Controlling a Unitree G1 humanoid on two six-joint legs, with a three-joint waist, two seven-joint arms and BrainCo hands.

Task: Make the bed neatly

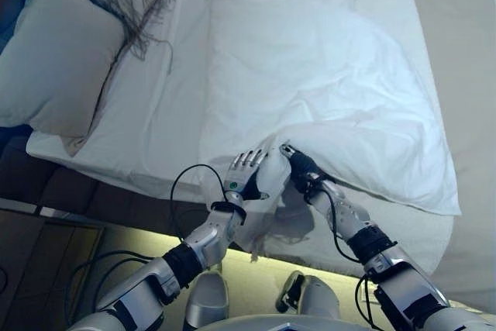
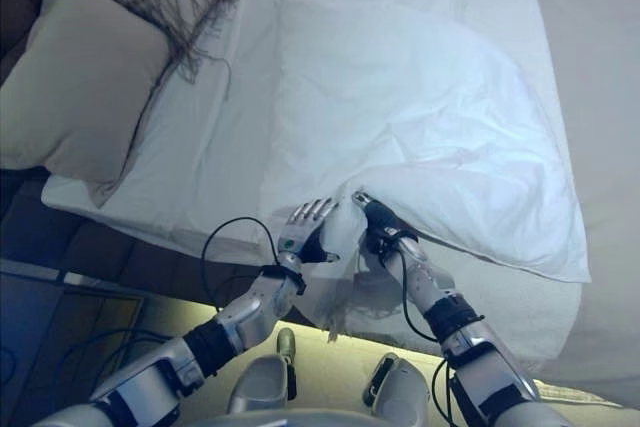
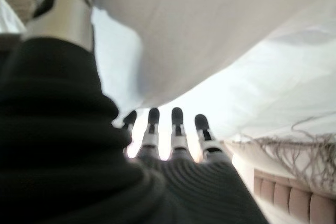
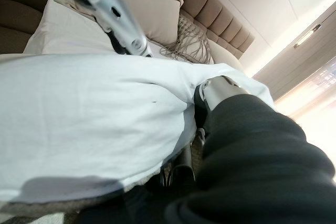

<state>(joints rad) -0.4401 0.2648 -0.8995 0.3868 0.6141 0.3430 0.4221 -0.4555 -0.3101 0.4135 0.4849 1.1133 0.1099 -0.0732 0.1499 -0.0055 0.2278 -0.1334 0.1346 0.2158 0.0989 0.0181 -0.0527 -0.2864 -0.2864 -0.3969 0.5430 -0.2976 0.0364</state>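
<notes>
Left eye view shows the white duvet (image 1: 325, 75) bunched beyond both hands. Left hand (image 1: 246, 170) lies straight-fingered against its near corner; right hand (image 1: 298, 162) is closed, pinching the duvet's edge. Soft, light, droopy cloth — probably best pinched along the hem.

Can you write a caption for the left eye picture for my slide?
Both hands, left hand and right hand, meet at the white duvet's near edge.
</notes>
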